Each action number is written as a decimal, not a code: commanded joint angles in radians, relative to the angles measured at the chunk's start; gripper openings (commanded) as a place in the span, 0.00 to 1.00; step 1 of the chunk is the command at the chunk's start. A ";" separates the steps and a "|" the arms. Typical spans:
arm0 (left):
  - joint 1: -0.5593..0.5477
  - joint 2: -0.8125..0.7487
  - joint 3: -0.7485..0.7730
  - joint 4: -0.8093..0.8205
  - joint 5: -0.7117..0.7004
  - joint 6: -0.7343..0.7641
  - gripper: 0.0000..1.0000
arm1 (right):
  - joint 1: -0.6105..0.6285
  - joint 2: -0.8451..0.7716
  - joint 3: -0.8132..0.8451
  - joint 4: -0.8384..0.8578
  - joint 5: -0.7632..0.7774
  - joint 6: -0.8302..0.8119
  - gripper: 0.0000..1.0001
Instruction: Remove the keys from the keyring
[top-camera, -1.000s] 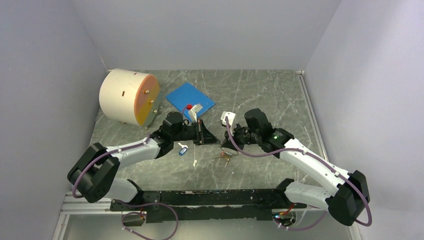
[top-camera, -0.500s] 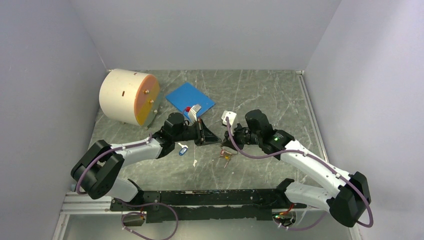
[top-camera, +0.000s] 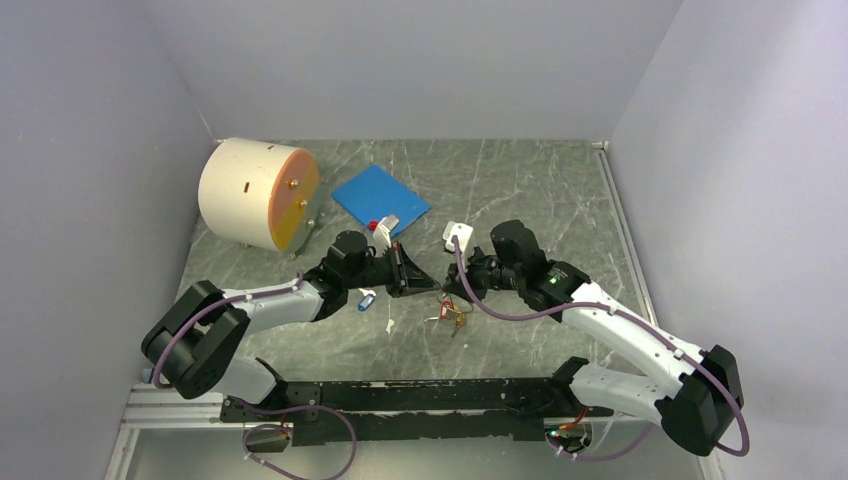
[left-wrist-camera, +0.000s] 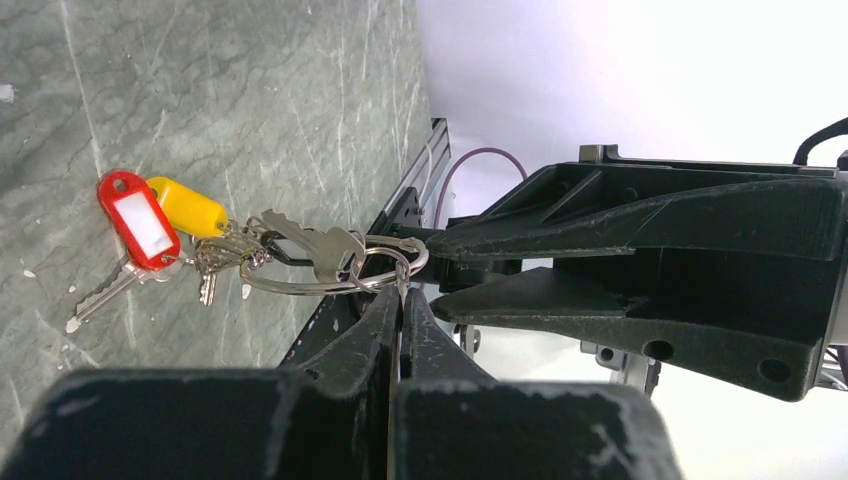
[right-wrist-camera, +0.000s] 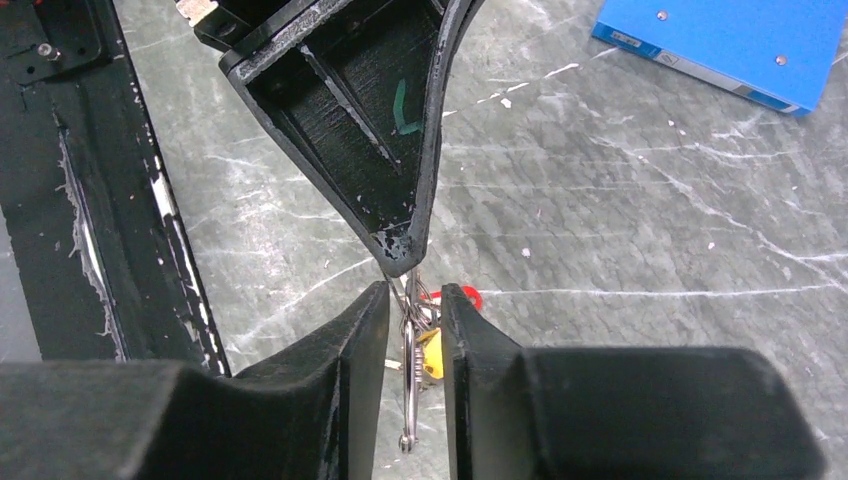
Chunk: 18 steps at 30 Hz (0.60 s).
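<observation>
The keyring (left-wrist-camera: 330, 272), a thin silver loop, hangs between my two grippers just above the table. Small silver keys (left-wrist-camera: 318, 247), a red tag (left-wrist-camera: 140, 220) and a yellow tag (left-wrist-camera: 190, 207) dangle from it. My left gripper (left-wrist-camera: 402, 295) is shut on the ring's wire. My right gripper (right-wrist-camera: 405, 295) is open, its fingers on either side of the ring (right-wrist-camera: 410, 350) seen edge-on, with a gap on both sides. In the top view the bunch (top-camera: 450, 310) hangs below the left gripper (top-camera: 425, 283) and right gripper (top-camera: 450, 290), which meet tip to tip.
A cream cylinder with an orange face (top-camera: 258, 193) stands at the back left. A blue square pad (top-camera: 378, 195) lies behind the grippers. A blue-and-white tag (top-camera: 366, 298) lies by the left arm.
My left gripper has turned slightly and still meets the right gripper. The key bunch has shifted slightly and now hangs from the left gripper's tips.
</observation>
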 joint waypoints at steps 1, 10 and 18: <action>0.009 -0.039 -0.020 0.087 -0.010 -0.037 0.02 | 0.007 -0.013 0.014 -0.005 0.018 -0.001 0.32; 0.026 -0.014 -0.058 0.166 -0.016 -0.099 0.03 | 0.007 0.015 0.053 -0.090 -0.012 0.084 0.41; 0.031 -0.020 -0.067 0.187 -0.021 -0.116 0.03 | 0.008 0.084 0.067 -0.092 -0.015 0.084 0.42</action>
